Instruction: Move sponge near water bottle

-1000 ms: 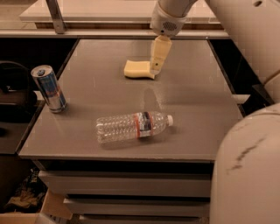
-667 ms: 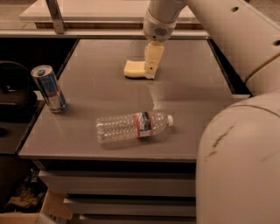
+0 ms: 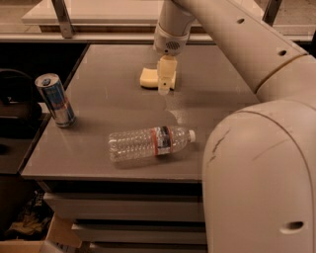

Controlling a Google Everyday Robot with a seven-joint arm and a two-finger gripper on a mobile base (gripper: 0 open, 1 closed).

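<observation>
The pale yellow sponge point(image 3: 147, 78) lies on the grey table point(image 3: 113, 104) toward its far side. My gripper point(image 3: 165, 85) hangs from the wrist right at the sponge's right end and hides that part of it. The water bottle point(image 3: 148, 143), clear with a white cap and a red-and-dark label, lies on its side near the table's front edge, cap pointing right. The sponge and the bottle are well apart.
A blue and silver drink can point(image 3: 55, 100) stands upright at the table's left edge. My large cream arm point(image 3: 261, 148) fills the right side and hides the table's right part. A second table point(image 3: 98, 12) stands behind.
My gripper has shifted left and a little down, from beside the sponge's right edge to over its right end. The arm has swung further into view. Sponge, bottle and can have not moved.
</observation>
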